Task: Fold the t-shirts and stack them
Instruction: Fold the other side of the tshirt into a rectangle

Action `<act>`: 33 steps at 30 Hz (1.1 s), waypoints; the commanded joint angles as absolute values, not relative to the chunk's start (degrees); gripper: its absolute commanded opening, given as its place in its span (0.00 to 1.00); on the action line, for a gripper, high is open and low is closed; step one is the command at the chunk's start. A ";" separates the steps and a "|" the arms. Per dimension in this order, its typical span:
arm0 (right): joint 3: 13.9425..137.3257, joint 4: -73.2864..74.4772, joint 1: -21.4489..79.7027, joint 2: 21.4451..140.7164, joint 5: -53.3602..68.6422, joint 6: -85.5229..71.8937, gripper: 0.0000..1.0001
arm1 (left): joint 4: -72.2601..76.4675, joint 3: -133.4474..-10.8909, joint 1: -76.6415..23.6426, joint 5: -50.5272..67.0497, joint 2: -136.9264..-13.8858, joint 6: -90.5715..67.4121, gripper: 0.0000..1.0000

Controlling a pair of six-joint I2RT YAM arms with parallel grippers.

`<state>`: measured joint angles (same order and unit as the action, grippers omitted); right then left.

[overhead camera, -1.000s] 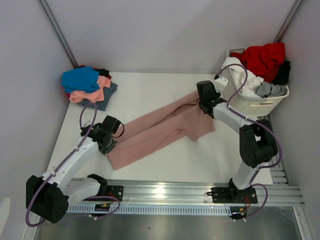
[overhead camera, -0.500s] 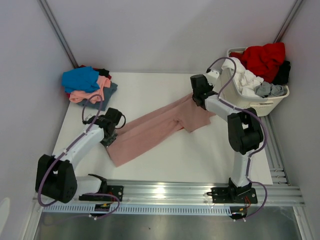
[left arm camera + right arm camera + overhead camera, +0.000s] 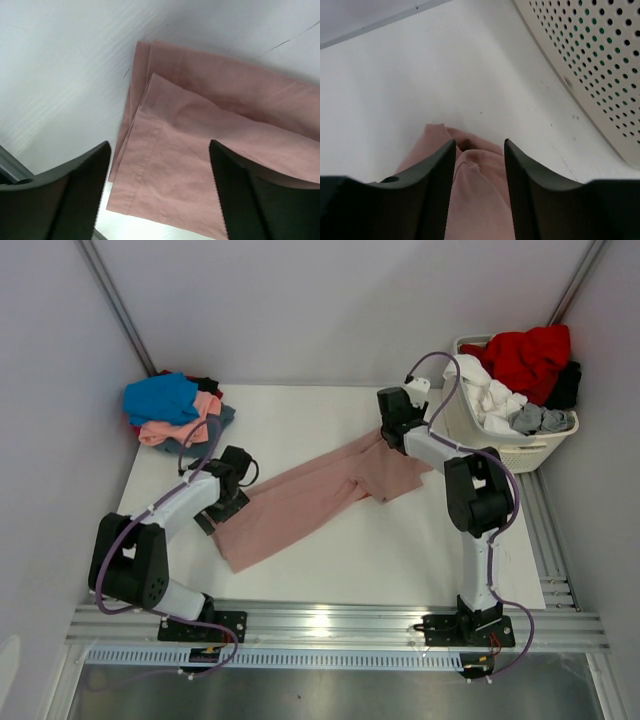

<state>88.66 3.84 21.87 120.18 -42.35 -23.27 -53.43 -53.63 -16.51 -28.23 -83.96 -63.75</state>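
Has the dusty-pink t-shirt (image 3: pixel 310 495) folded lengthwise mid-table under the open-jawed left gripper (image 3: pixel 160 145) and right gripper (image 3: pixel 480 145); leaves cross-folds, stacking on the far-left-corner pile (image 3: pixel 175 410), and the basket (image 3: pixel 500 452) tees.

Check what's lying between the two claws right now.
The dusty-pink t-shirt, folded into a long strip, runs from the left claw to the right claw; nothing else lies between them, as the top view shows.

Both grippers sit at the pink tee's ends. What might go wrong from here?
The right gripper stands open astride a bunched hump of the pink t-shirt; rising could snag it.
Under the open left gripper, the shirt's layered edges lie staggered, so the next fold may be uneven.
The laundry basket stands close to the right arm; a swing may bump it.
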 commanded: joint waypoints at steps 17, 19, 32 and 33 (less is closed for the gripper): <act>77.62 10.98 22.59 108.20 -40.52 -29.16 0.72 | -44.46 -50.97 -21.61 -17.59 -77.32 -54.23 0.95; 76.91 13.44 22.59 107.93 -40.08 -30.75 0.72 | -45.96 -52.90 -22.50 -17.23 -80.40 -53.27 0.95; 74.09 20.83 22.59 110.83 -34.81 -38.76 0.60 | -52.29 -63.36 -23.55 -18.28 -96.32 -49.22 0.94; 74.44 21.00 22.41 111.35 -34.02 -38.85 0.59 | -52.82 -64.41 -23.55 -18.37 -97.11 -49.31 0.94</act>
